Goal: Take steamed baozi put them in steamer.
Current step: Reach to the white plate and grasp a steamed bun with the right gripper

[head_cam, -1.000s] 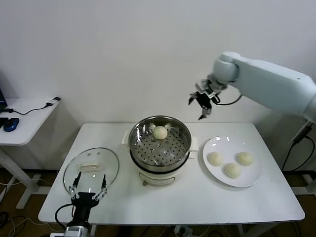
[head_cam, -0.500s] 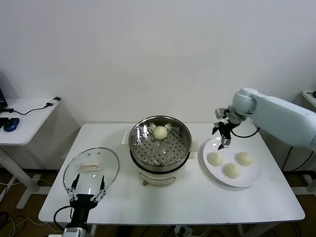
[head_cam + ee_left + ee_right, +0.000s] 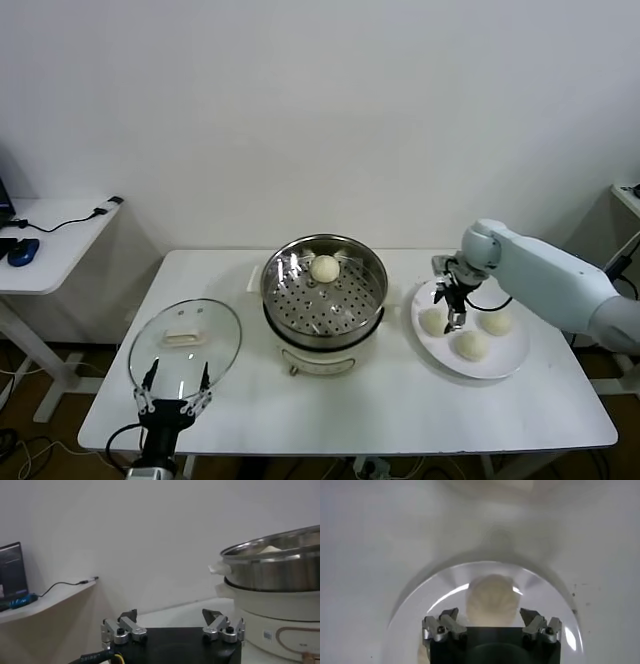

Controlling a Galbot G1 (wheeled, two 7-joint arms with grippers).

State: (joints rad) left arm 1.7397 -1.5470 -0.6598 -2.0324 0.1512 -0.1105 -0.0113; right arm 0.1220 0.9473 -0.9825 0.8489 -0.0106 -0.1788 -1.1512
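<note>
Head view: a white table (image 3: 350,410) against a plain white wall. The steamer (image 3: 323,290) sits centre, one baozi (image 3: 324,268) on its tray. On the white plate (image 3: 500,365) to its right lie three more. The right gripper (image 3: 455,318), fingers spread and empty, hangs over the plate's leftmost bun (image 3: 433,321).

Left wrist view: the left gripper (image 3: 172,630) waits open, empty, beside the steamer.

Right wrist view: that bun (image 3: 491,599) appears centred between the open fingers, probably untouched.
</note>
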